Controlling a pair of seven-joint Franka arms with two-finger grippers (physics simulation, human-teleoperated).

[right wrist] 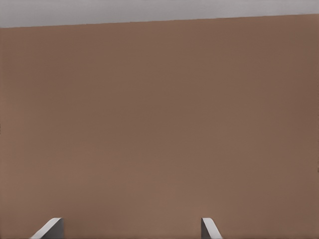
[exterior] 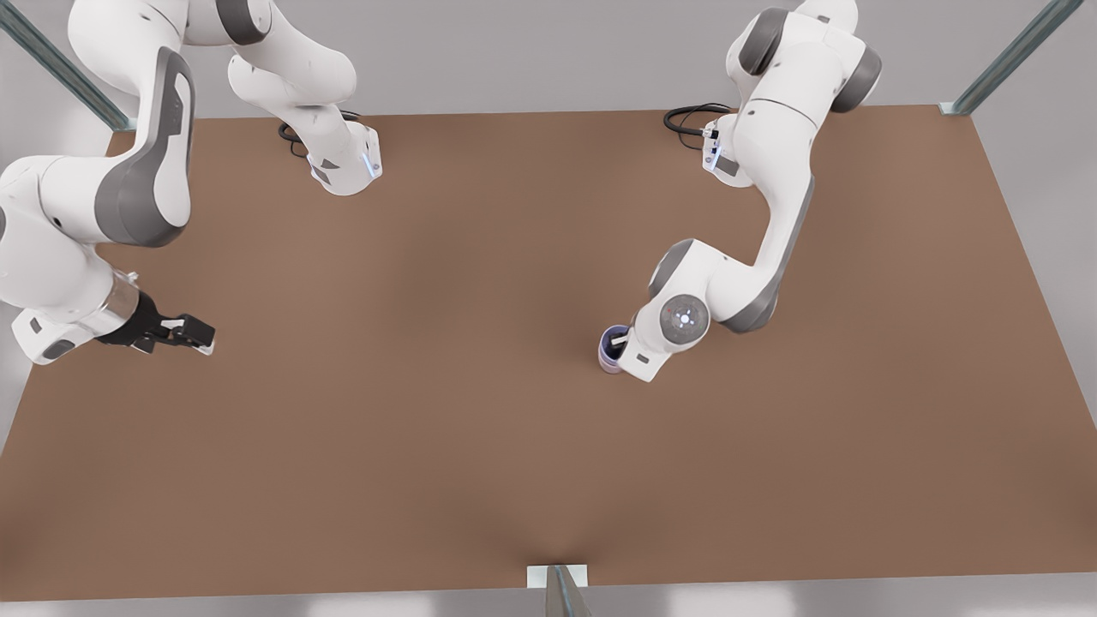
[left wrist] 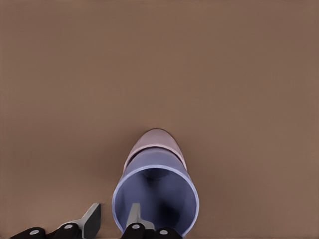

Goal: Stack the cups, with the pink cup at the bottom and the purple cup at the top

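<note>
The purple cup (left wrist: 155, 199) sits nested inside the pink cup (left wrist: 155, 142); in the left wrist view the pink wall shows as a band below the lavender rim. The stack stands upright on the brown table (exterior: 428, 428), right of centre in the front view, where the purple cup (exterior: 612, 350) is partly covered by the arm above it.

The left gripper (left wrist: 113, 219) is at the stack. One finger (left wrist: 134, 215) is inside the purple cup against its wall, the other finger (left wrist: 92, 219) outside; the wall lies between them with a visible gap on the outer side, so the fingers are apart and not clamped.

The right gripper (exterior: 193, 334) waits at the front view's left edge, well apart from the cups, high over bare table. Its fingertips (right wrist: 50, 229) are spread wide, holding nothing.
</note>
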